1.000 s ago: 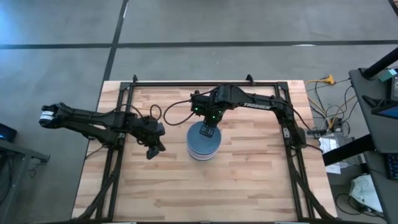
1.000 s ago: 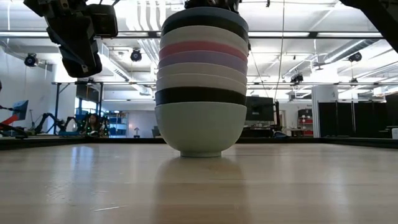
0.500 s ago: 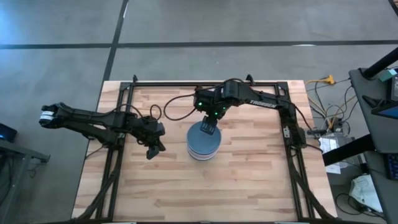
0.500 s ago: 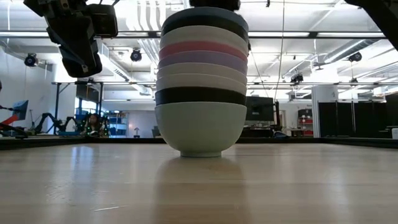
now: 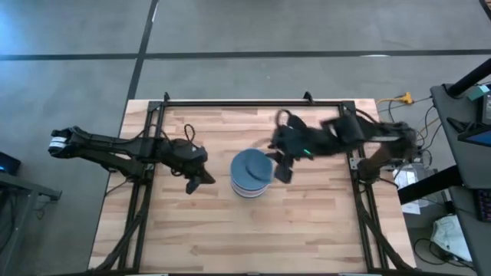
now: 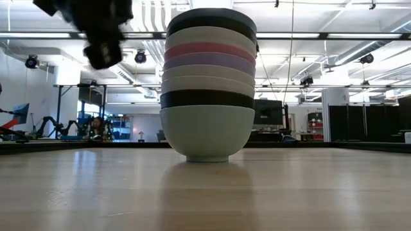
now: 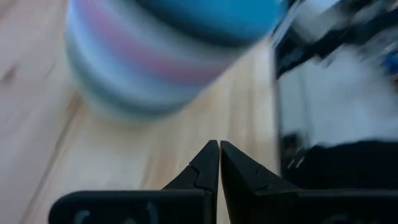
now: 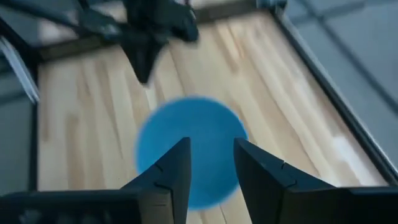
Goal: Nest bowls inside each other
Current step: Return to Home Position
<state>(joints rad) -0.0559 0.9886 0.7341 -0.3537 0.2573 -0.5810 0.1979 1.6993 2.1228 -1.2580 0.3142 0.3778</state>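
Observation:
Several bowls stand nested in one stack (image 5: 249,173) at the middle of the table. The lowest, white bowl (image 6: 207,131) rests by its foot on the wood. A blue bowl (image 8: 186,140) lies on top. My right gripper (image 5: 282,172) hangs open, above and just right of the stack. In its wrist view the open fingers (image 8: 211,158) frame the blue bowl from well above. My left gripper (image 5: 202,184) is shut, left of the stack and off the table. Its closed tips (image 7: 219,148) point toward the stack (image 7: 155,56).
A black rail frame (image 5: 253,103) runs along the table's far edge and down both sides. Bare wood (image 5: 253,238) lies in front of the stack, toward the near edge. Cables and equipment (image 5: 414,153) sit off the table's right side.
My right gripper was over the top of the stack. It has risen and swung away toward the table's right edge, and now hangs beside the stack. My left gripper has tipped its tips upward a little. The stack has not moved.

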